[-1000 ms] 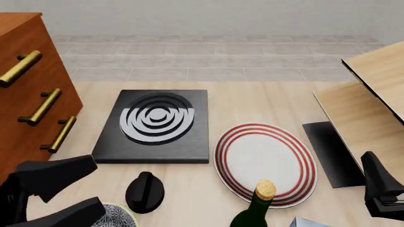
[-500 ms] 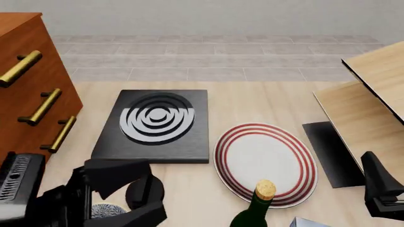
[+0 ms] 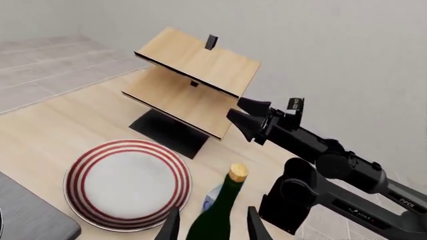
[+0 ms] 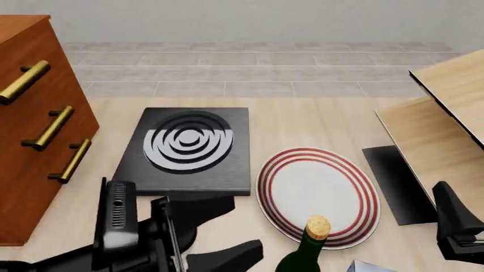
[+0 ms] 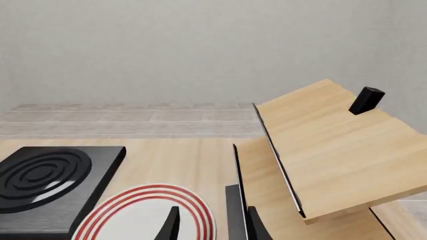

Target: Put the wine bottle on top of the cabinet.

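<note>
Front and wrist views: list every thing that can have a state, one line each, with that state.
wine bottle: upright, corked, on the table, not gripped
left gripper: open, fingers either side of the bottle
right gripper: open, holding nothing
cabinet: drawers shut
striped plate: flat, nothing on it
slanted wooden boards: tilted

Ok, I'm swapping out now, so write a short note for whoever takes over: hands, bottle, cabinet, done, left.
Left hand: open, near the bottle, fingers either side of it in the wrist view, not gripping.
Right hand: open, idle at the table's right edge, holding nothing.
Bottle: upright at the near edge, beside the plate.
Cabinet: far left, top partly in view.
Done: approach only.
Left: grasp, lift, set it on the cabinet.
</note>
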